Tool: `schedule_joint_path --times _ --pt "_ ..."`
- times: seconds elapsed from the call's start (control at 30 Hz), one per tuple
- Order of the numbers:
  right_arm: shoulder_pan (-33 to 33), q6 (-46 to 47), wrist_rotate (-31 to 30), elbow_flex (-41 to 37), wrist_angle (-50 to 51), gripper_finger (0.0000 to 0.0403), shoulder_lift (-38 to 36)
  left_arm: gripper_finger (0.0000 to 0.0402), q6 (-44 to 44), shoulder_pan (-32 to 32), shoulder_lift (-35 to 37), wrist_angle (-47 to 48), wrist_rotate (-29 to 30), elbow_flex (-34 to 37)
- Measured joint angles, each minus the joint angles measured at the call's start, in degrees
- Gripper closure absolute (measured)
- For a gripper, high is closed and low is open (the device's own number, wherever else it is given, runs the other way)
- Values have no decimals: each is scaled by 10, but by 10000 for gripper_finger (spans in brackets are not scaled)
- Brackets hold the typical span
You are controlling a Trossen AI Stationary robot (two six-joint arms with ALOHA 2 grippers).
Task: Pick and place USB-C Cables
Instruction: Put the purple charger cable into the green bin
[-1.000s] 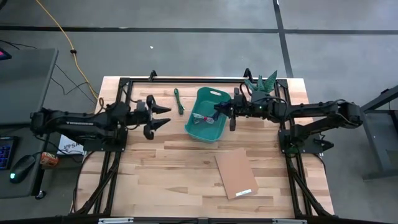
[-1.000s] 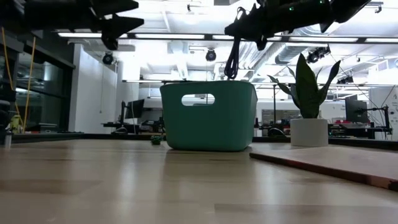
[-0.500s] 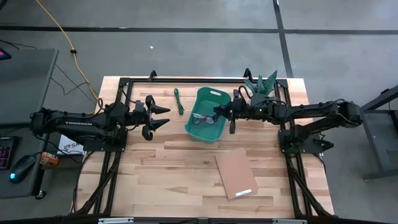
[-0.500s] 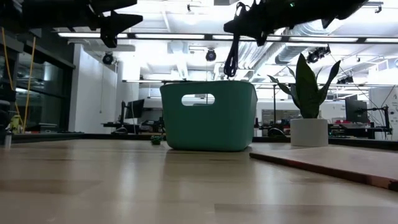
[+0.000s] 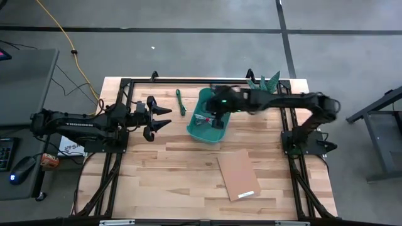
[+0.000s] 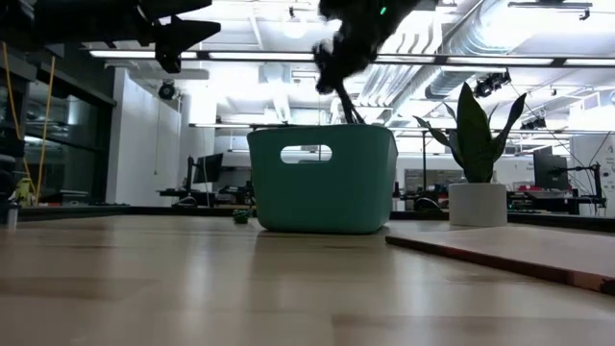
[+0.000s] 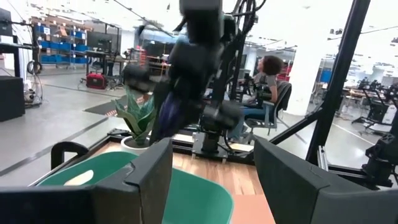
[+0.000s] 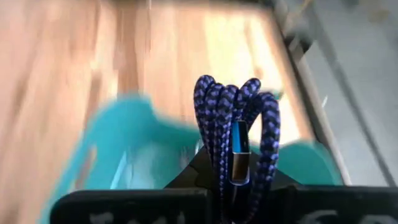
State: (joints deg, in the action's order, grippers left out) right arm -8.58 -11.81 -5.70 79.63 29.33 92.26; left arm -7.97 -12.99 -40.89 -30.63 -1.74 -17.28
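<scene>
Dangling over the teal bin [image 5: 210,119], centre frame, the right gripper [image 5: 218,107] clamped the purple cable [image 8: 235,127]; best released low, well inside the rim.

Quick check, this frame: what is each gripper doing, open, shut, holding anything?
Left gripper: open, empty, beside the teal bin.
Right gripper: shut on the purple cable, above the bin.

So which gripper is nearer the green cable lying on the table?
Left. The left gripper sits just beside the green cable, open. The right gripper is over the teal bin, holding the purple cable.
</scene>
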Motion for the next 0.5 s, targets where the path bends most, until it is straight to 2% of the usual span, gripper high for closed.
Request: schedule_joint_path --times 0.2,0.5 --pt "-15 -80 3 92 125 397 124 196 2 0 0 0 0 0" --pt "-37 -123 44 130 153 397 235 197 3 0 0 0 0 0"
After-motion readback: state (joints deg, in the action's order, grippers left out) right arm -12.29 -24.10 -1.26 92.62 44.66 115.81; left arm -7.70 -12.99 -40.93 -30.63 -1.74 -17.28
